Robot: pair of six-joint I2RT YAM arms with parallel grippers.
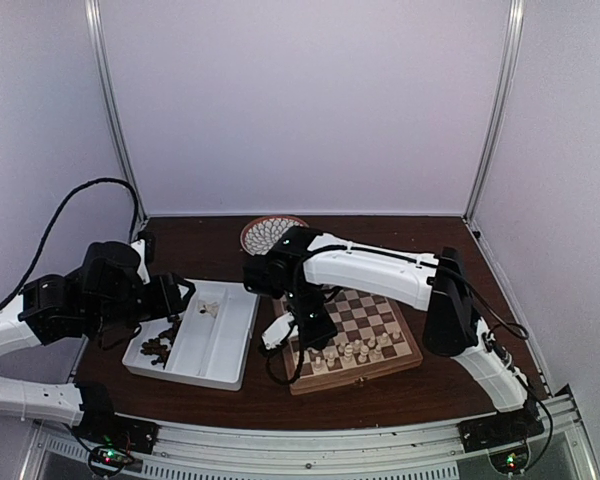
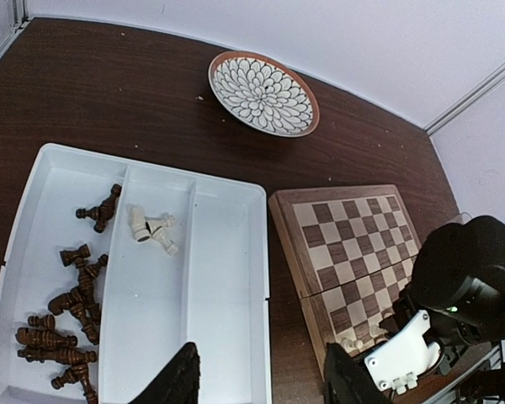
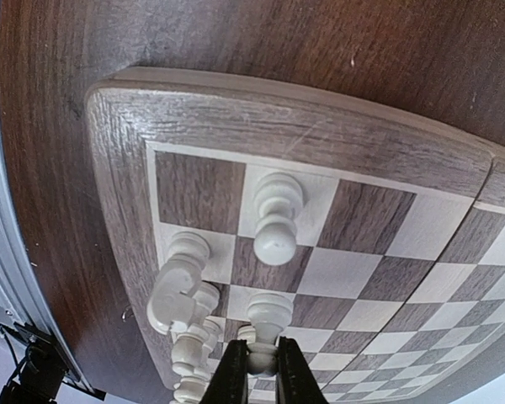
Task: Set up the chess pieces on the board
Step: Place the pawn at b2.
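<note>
Right pincer [image 3: 261, 374] clenched on a cream piece [image 3: 268, 318] at the board's [image 3: 118, 160] near-left corner, crowded by a cream knight [image 3: 175, 296] and pawn [image 3: 275, 220]. Pieces judged light, stiff and easily toppled; grip at the waist. Left pincer [image 2: 265, 383] released over the white tray [image 2: 227, 278]; dark pieces [image 2: 67, 324] lie in its left compartment.

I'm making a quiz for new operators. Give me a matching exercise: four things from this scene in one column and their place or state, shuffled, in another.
1 dark pieces
2 plate
3 right gripper
4 left gripper

A open, above the tray
B lying in the tray
C shut on a cream piece, over the board
D on the table, beyond the tray

Pairs: 1-B; 2-D; 3-C; 4-A
</note>
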